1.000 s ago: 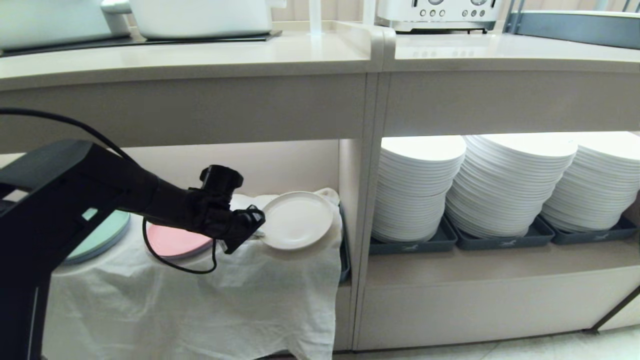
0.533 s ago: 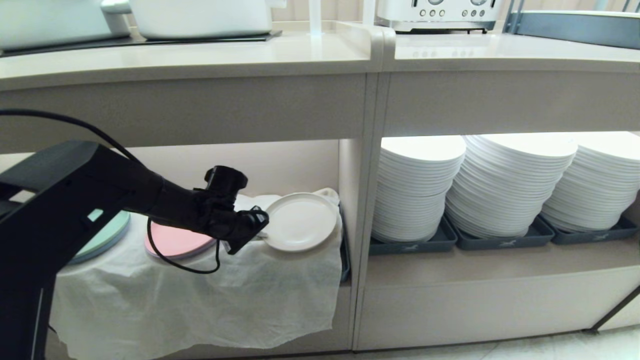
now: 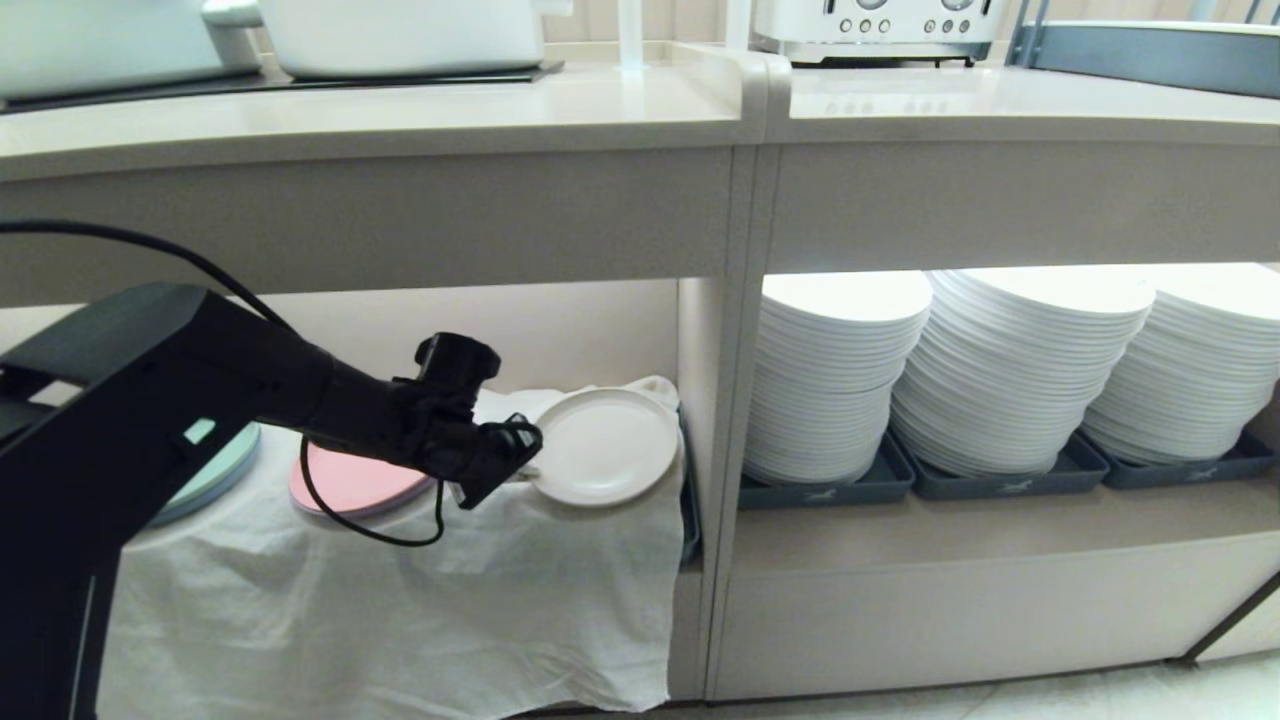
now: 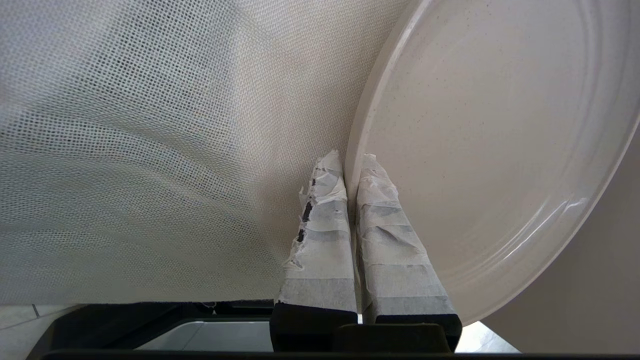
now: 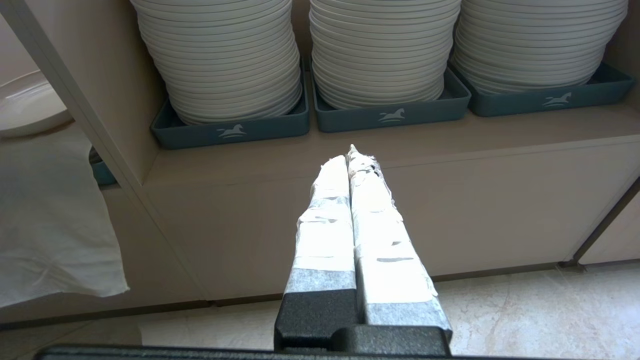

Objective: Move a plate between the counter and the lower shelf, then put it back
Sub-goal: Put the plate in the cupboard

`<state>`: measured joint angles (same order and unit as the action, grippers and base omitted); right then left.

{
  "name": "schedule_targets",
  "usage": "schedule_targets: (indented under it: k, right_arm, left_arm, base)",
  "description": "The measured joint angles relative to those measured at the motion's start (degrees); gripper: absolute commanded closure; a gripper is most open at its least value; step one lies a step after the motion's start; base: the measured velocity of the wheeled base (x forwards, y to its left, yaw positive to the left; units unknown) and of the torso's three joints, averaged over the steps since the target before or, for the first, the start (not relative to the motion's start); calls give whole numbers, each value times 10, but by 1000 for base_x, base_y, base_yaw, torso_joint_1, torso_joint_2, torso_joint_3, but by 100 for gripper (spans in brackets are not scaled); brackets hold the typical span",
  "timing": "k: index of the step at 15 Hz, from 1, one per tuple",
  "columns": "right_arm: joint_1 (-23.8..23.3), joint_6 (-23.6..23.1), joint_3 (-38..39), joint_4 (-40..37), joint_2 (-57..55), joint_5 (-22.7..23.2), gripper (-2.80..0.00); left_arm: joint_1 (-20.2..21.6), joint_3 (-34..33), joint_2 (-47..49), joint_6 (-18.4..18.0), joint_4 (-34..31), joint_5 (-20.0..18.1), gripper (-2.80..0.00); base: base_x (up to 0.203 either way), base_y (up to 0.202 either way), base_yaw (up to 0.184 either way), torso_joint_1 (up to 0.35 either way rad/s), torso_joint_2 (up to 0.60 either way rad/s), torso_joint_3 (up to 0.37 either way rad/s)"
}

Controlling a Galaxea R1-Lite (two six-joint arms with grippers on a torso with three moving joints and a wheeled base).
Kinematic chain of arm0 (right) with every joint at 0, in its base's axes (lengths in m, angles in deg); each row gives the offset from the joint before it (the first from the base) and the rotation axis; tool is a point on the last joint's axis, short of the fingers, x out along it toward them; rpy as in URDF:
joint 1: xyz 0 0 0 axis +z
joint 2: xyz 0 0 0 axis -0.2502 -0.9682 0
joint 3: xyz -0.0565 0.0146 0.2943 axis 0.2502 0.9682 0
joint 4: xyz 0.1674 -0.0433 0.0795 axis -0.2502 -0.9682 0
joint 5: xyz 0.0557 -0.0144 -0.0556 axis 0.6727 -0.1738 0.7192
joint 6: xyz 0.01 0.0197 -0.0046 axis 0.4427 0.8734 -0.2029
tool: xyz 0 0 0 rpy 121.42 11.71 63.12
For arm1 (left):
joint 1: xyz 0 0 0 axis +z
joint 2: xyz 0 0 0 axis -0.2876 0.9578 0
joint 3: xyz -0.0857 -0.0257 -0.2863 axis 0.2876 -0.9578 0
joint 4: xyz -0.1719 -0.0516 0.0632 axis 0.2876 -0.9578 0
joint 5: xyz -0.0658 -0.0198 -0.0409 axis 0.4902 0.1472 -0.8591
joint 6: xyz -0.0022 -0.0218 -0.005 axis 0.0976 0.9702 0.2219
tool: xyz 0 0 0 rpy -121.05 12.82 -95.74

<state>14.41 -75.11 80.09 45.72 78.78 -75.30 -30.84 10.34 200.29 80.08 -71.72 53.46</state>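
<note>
The left gripper (image 3: 522, 462) was pinched on the near-left rim of the plate (image 3: 605, 446), one taped finger (image 4: 320, 235) below the rim and the other above it. The plate extended away from the fingertips toward the partition wall, tilted, inside the lower shelf (image 3: 560, 330), over the white cloth (image 3: 420, 600). The right gripper (image 5: 352, 155) was pressed together, holding nothing, facing the stacked white plates (image 5: 375, 50) in dark trays (image 5: 390, 116).

The left gripper (image 4: 350, 162) pinches the plate (image 4: 495, 140) by its rim, jaws closed. Wrinkled white mesh cloth (image 4: 150, 150) spreads beside it, seemingly just underneath.
</note>
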Motion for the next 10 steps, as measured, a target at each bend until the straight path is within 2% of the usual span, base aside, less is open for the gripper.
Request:
schedule_targets:
  k: [3,4,10]
  right_arm:
    - [0,0,0,0,0,0,0]
    - [0,0,0,0,0,0,0]
    - [0,0,0,0,0,0,0]
  left_arm:
    - [0,0,1,0,0,0,0]
    - [0,0,1,0,0,0,-280]
    - [-1,0,2,1,1,15,-280]
  base:
    - [0,0,0,0,0,0]
    - [0,0,0,0,0,0]
    - [0,0,0,0,0,0]
